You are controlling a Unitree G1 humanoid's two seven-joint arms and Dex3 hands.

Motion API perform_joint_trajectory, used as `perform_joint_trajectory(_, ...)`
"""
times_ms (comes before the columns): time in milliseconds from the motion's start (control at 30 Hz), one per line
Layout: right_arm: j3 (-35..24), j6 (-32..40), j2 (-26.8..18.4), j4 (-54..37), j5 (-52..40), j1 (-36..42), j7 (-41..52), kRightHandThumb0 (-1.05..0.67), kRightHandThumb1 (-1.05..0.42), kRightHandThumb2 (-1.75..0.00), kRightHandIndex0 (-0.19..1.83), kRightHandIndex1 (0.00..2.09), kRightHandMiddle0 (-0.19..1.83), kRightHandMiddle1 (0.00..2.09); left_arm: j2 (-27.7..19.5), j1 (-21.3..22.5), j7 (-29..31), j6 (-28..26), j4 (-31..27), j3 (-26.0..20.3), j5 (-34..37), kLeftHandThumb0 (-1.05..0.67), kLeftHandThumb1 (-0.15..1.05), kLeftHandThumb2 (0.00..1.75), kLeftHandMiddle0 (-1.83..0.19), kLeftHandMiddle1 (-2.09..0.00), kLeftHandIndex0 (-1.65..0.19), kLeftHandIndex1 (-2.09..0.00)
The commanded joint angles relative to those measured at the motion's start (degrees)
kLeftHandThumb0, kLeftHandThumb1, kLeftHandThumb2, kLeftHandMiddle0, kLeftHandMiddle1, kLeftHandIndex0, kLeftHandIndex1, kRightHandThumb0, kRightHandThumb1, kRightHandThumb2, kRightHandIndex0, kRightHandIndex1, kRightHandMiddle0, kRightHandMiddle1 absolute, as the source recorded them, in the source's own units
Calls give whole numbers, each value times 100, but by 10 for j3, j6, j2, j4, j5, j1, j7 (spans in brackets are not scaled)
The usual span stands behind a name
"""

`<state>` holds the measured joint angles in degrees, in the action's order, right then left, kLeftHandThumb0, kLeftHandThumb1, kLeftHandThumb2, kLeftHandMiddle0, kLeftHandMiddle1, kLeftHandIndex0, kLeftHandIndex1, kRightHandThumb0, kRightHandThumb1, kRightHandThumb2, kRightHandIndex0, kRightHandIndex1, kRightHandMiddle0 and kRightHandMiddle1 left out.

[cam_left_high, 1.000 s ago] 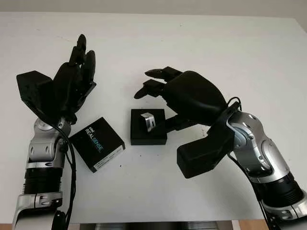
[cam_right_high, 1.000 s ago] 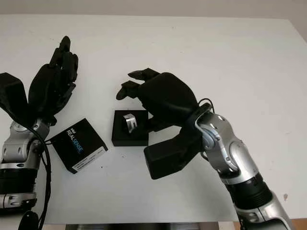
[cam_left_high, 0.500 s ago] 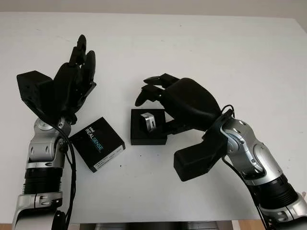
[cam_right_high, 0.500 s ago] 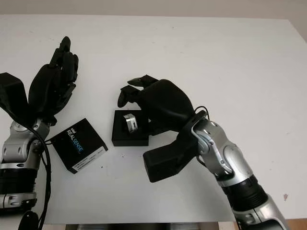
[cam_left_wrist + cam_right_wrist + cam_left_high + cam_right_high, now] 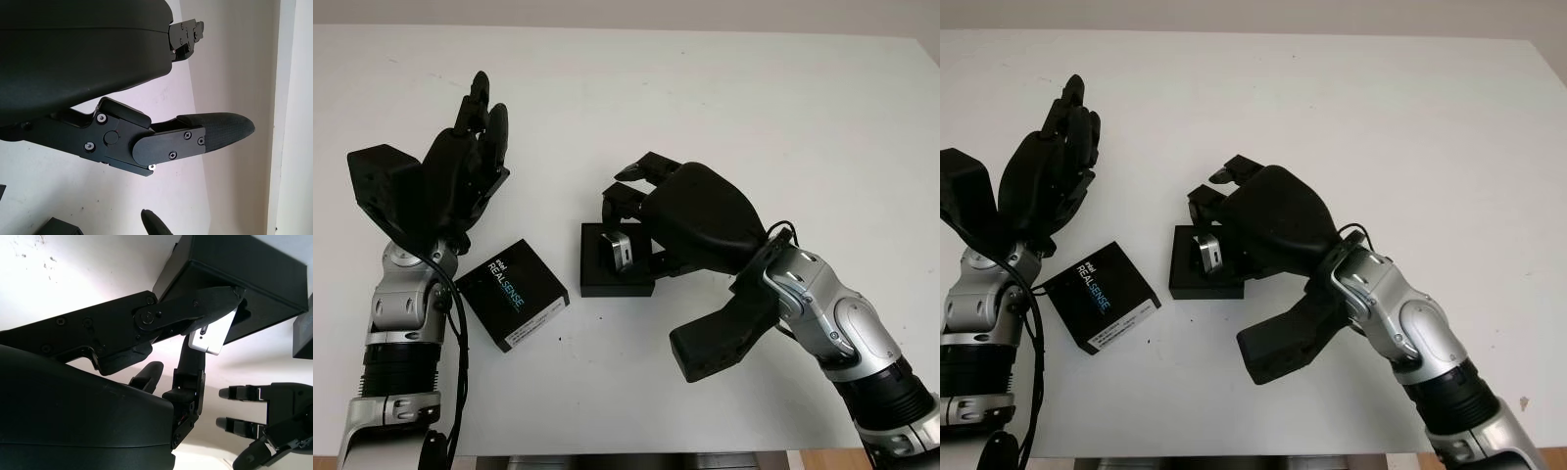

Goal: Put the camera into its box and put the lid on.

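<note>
The small silver camera [image 5: 619,251] stands tilted in the open black box [image 5: 607,283] at the table's middle. My right hand [image 5: 630,231] reaches over the box from the right, its fingers curled down around the camera. In the right wrist view the thumb tip [image 5: 226,297] is at the camera [image 5: 211,335] and a finger [image 5: 190,363] nears it from the other side. The black lid [image 5: 512,293], printed REALSENSE, lies flat to the left of the box. My left hand [image 5: 473,147] is held up open above and left of the lid.
The white table [image 5: 754,108] stretches wide behind and to the right of the box. Its front edge runs close under both forearms. The lid sits a short gap away from the box.
My right hand's fingers have curled down from behind the box and are closing on the camera. The left hand, lid and box have not moved.
</note>
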<state>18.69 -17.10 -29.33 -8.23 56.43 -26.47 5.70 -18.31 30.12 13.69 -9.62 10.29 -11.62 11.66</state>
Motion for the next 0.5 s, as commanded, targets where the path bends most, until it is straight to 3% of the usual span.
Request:
perform_joint_trajectory(0, 2, -8, -6, -2, 10, 12, -20, -64, -93, -5, 29, 76, 49, 144, -4, -4, 1, 4, -10, -2, 0, -83, 105, 59, 19, 0, 19, 0)
perform_joint_trajectory(167, 8, -31, -2, 22, 14, 9, -72, -48, -92, -5, 26, 99, 58, 134, -3, -2, 2, 6, -7, -2, 0, -83, 105, 60, 19, 0, 19, 0)
perform_joint_trajectory(467, 27, -103, -4, 103, 39, -23, -201, -45, -92, -5, 17, 135, 55, 138, -3, -2, 3, 2, -7, -2, 1, -83, 105, 59, 19, 0, 19, 0)
